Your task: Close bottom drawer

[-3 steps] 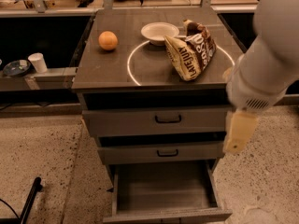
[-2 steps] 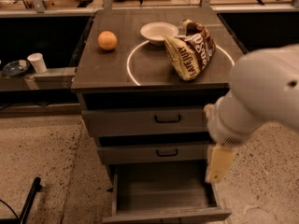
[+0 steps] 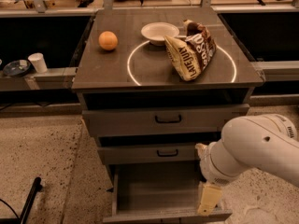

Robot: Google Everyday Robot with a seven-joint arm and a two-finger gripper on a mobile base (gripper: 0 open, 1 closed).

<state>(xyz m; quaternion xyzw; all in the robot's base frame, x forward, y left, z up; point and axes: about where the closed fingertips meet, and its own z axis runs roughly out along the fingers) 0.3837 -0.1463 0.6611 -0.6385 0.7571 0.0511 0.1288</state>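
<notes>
The grey cabinet has three drawers. The bottom drawer (image 3: 159, 190) is pulled out toward me, its plain grey box open and empty; its front edge (image 3: 168, 216) runs along the lower frame edge and its handle is out of view. The middle drawer (image 3: 154, 153) and top drawer (image 3: 163, 120) are pushed in, each with a small black loop handle. My white arm (image 3: 257, 148) reaches in from the right. The gripper (image 3: 209, 199) hangs at the bottom drawer's front right corner, just above its front edge.
On the cabinet top lie an orange (image 3: 108, 40), a white bowl (image 3: 160, 32) and a brown chip bag (image 3: 191, 50). A white cup (image 3: 37, 62) and a dark dish (image 3: 16, 68) sit on a shelf at left. A black cable end (image 3: 30, 199) lies on the speckled floor at lower left.
My arm has swung down and left from beside the upper drawers to the front right corner of the open bottom drawer. The drawer has not moved.
</notes>
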